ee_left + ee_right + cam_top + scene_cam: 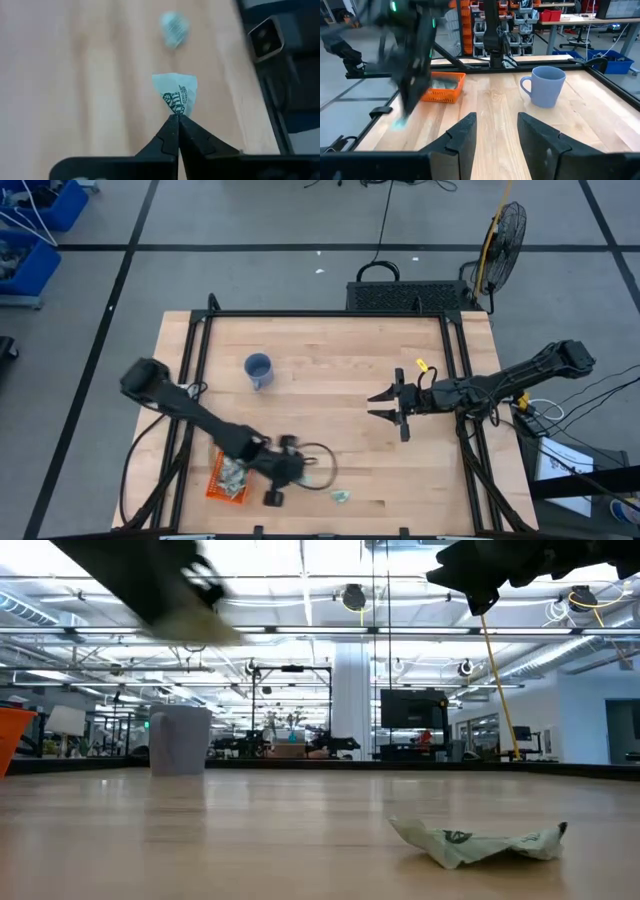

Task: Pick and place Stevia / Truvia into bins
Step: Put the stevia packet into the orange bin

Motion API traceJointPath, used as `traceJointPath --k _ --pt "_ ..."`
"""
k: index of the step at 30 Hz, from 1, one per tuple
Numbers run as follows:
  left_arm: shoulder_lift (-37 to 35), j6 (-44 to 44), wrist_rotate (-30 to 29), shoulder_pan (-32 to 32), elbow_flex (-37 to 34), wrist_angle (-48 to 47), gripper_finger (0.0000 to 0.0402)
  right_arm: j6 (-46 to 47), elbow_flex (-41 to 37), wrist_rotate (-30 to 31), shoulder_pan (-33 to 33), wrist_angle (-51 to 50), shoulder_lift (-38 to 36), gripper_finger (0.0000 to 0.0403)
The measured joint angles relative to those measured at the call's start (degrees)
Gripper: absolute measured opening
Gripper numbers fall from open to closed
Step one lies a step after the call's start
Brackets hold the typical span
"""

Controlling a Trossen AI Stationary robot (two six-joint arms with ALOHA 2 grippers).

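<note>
The left gripper (177,117) is pressed together on a pale green sachet (176,93), pinching its lower corner so the packet stands up past the fingertips; in the left wrist view a second, blurred sachet (174,28) lies on the wood beyond it, toward the top of the frame. From above, the left gripper (297,478) sits in the lower middle of the frame, its arm reaching in from the left edge of the table (340,390). Just left of it, at the lower left of the table, the orange bin (226,478) holds several sachets. A loose sachet (341,497) lies on the wood just right of and below the gripper, near the table's bottom edge; the low view shows it crumpled in the lower right of the frame (478,842). A blue cup (258,369) stands in the upper left part of the table, apart from the bin. The right gripper (381,405) waits at the middle right of the high view, fingers spread and holding nothing, pointing toward the table's centre.
</note>
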Motion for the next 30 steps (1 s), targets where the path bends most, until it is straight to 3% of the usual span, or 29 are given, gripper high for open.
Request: traceJointPath --k 5,8,12,14,21,30 --pt "-8.6 -27.0 -7.8 -6.1 0.1 -24.5 0.0005 0.0 0.0 0.0 0.3 -0.4 0.0 0.0134" --pt "-10.4 -45.8 -7.7 -10.5 0.0 -35.6 0.0011 0.0 0.0 0.0 1.3 -0.7 0.0 0.0134" --pt "-10.0 -60.8 -3.0 -14.9 -0.2 -46.3 0.0006 0.0 0.0 0.0 3.2 -0.7 0.0 0.0134" --pt "-9.8 -63.6 -0.6 -15.6 -1.0 -47.0 0.0004 0.0 0.0 0.0 4.1 -0.6 0.0 0.0134" --pt "-9.7 -63.4 -0.9 -14.0 -3.4 -47.0 0.0041 0.0 0.0 0.0 4.9 0.6 0.0 0.0134" --pt "-9.8 -55.5 -7.3 -9.6 -4.2 -42.9 0.0085 -0.2 0.0 0.1 4.9 0.6 0.0 0.0134"
